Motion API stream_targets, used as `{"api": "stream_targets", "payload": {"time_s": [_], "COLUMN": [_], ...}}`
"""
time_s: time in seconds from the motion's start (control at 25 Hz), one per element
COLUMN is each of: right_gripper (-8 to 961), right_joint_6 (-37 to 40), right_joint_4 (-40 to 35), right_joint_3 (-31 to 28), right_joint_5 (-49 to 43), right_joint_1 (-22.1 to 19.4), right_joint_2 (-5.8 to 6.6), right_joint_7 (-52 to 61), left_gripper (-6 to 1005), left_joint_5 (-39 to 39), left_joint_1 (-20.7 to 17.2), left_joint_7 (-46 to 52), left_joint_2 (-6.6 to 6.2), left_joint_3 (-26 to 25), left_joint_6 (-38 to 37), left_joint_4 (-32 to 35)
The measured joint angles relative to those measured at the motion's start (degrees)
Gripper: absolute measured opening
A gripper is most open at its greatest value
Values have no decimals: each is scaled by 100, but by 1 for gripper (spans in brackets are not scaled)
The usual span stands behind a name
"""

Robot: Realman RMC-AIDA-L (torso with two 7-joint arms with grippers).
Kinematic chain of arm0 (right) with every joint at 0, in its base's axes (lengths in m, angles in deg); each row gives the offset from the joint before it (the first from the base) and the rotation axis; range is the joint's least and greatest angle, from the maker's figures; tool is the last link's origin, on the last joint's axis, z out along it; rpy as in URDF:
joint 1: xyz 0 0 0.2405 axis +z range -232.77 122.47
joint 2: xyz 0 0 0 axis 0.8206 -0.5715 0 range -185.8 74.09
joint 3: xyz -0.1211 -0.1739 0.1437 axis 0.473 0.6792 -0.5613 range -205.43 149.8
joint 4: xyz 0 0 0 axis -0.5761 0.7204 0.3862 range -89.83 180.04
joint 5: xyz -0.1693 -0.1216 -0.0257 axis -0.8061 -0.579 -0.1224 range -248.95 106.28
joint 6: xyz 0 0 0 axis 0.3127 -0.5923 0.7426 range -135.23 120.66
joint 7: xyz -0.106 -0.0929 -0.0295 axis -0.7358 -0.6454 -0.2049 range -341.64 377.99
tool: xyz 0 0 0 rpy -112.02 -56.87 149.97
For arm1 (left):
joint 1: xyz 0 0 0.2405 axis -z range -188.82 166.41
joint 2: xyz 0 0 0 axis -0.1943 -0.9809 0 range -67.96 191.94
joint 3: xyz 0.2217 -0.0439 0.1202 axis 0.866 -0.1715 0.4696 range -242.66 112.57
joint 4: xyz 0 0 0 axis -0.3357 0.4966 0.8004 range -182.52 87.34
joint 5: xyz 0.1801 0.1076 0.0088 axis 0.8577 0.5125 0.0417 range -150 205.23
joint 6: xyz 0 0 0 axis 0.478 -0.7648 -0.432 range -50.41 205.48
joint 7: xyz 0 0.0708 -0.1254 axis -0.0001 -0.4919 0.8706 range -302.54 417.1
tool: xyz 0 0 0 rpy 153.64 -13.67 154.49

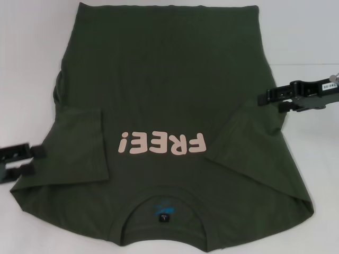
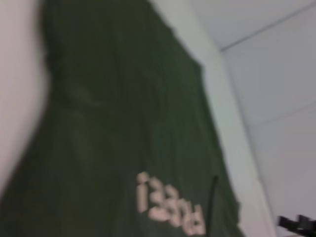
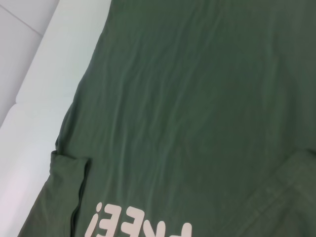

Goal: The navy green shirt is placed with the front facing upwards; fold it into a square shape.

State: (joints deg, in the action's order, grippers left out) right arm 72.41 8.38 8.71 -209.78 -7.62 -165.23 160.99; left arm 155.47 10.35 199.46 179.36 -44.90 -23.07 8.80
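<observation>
The navy green shirt (image 1: pixel 169 79) lies front up on the white table (image 1: pixel 32 53), collar nearest me. Its pink "FREE!" lettering (image 1: pixel 161 143) reads upside down, and the black neck label (image 1: pixel 164 218) shows inside the collar. Both sleeves are folded inward: one (image 1: pixel 79 143) on the left, one (image 1: pixel 254 143) on the right. My left gripper (image 1: pixel 33 161) is open at the shirt's left edge beside the folded sleeve. My right gripper (image 1: pixel 273 103) is open at the shirt's right edge. The shirt also fills the left wrist view (image 2: pixel 123 123) and the right wrist view (image 3: pixel 197 98).
Bare white table lies on both sides of the shirt and beyond its hem (image 1: pixel 159 5). The right wrist view shows the table's edge (image 3: pixel 44 54). The left wrist view shows the other arm's gripper (image 2: pixel 296 224) far off.
</observation>
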Motion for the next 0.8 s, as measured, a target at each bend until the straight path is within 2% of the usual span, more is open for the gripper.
{"api": "stream_targets", "payload": {"time_s": [0.28,0.8], "right_gripper": [833,834], "right_joint_6": [19,30], "right_joint_4": [-19,-19], "right_joint_3": [19,-5], "right_joint_5": [3,2], "right_joint_1": [-16,-96], "right_joint_2": [14,3], "right_joint_7": [1,1], "left_gripper": [724,724], "left_joint_5": [755,816], "left_joint_1": [-104,-97], "left_joint_7": [398,590], "left_joint_2": [9,59], "left_joint_3": [-187,-194], "left_joint_6": [411,1641], "left_joint_4": [-31,-413]}}
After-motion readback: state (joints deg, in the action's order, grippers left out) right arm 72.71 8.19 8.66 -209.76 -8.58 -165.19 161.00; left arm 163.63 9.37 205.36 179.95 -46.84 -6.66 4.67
